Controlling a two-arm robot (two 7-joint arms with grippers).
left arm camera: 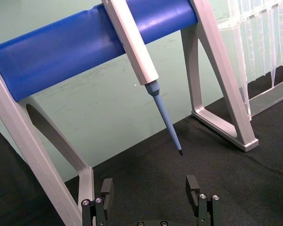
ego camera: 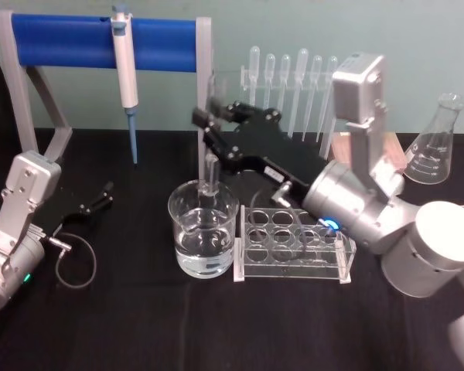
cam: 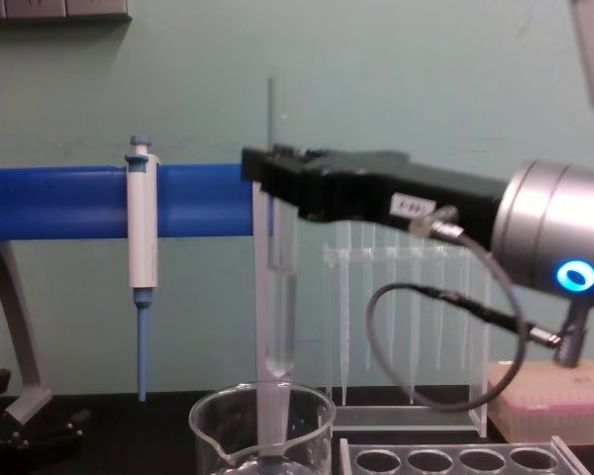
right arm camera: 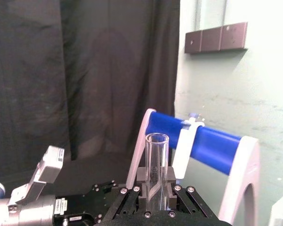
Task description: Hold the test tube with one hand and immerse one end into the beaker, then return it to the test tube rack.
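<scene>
The test tube [cam: 280,297], clear with a rounded bottom, hangs upright over the beaker [ego camera: 187,246], a wide glass holding some clear water. My right gripper [cam: 267,178] is shut on the tube's upper part, reaching in from the right. In the chest view the tube's lower end sits just above the beaker's rim [cam: 218,414]. The right wrist view shows the tube [right arm camera: 156,160] clamped between the black fingers [right arm camera: 170,181], open rim up. My left gripper [left arm camera: 150,193] is parked at the table's left [ego camera: 100,195], open and holding nothing.
A clear rack with round holes [ego camera: 294,239] stands right of the beaker. Behind is a blue-barred stand [ego camera: 69,42] with a white-and-blue micropipette [ego camera: 126,73] hanging on it. A row of thin pipettes [ego camera: 294,77] and a conical flask [ego camera: 435,147] stand at the back right.
</scene>
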